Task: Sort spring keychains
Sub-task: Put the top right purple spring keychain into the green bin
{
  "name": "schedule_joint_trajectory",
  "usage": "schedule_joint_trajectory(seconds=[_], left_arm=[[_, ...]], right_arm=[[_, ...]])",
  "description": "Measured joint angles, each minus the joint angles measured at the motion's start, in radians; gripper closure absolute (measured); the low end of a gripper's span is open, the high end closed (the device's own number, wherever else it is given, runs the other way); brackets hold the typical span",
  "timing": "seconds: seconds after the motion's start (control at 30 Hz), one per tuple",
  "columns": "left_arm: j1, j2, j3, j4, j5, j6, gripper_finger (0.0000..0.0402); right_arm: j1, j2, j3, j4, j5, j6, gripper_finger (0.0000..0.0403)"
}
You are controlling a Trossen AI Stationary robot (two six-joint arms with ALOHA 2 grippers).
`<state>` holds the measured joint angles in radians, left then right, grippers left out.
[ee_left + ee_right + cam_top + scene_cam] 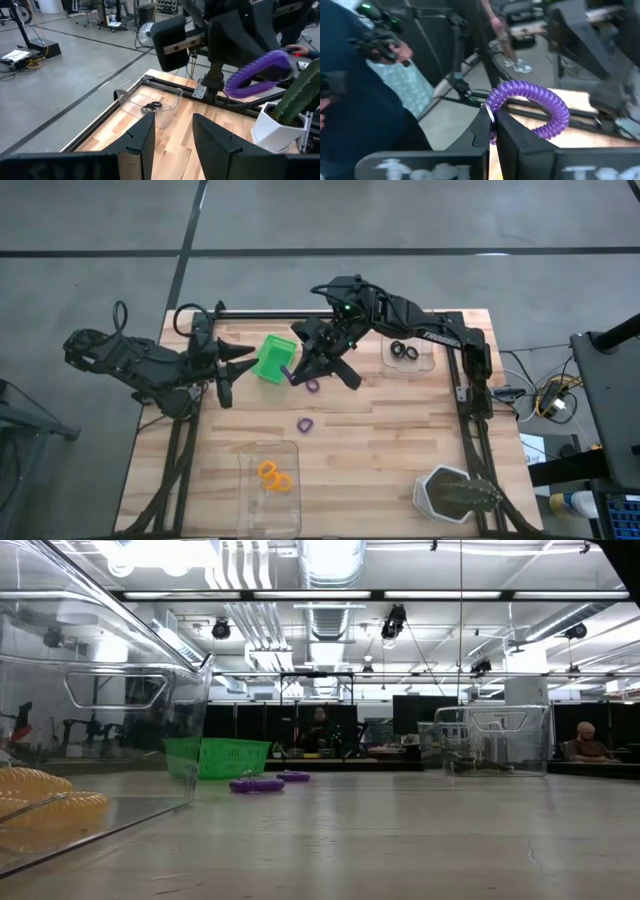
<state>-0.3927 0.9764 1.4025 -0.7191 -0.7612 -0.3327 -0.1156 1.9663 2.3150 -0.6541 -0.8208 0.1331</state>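
Purple spring keychain [532, 107] hangs pinched in the closed right gripper [492, 131].

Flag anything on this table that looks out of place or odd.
Two purple spring keychains lie loose on the bare table, outside any container, near the green bin. Orange ones sit in the near clear tray, black ones in the far tray. The right hand is shut on another purple keychain. Nothing looks spilled or damaged.
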Motion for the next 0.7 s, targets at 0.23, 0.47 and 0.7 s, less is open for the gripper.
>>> schedule_joint_trajectory(seconds=[0.23,0.47,0.7], left_arm=[[0.0,0.0,0.0,0.021,0.0,0.0,0.0278],[0.0,0.025,0.0,0.167,0.043,0.043,0.0278],[0.0,0.056,0.0,0.233,0.088,0.048,0.0278]], right_arm=[[0.001,0.0,0.0,0.101,-0.052,0.049,0.0394],[0.002,0.0,-0.005,0.129,-0.04,0.051,0.0394],[0.001,0.001,-0.009,0.13,0.015,0.046,0.0394]])
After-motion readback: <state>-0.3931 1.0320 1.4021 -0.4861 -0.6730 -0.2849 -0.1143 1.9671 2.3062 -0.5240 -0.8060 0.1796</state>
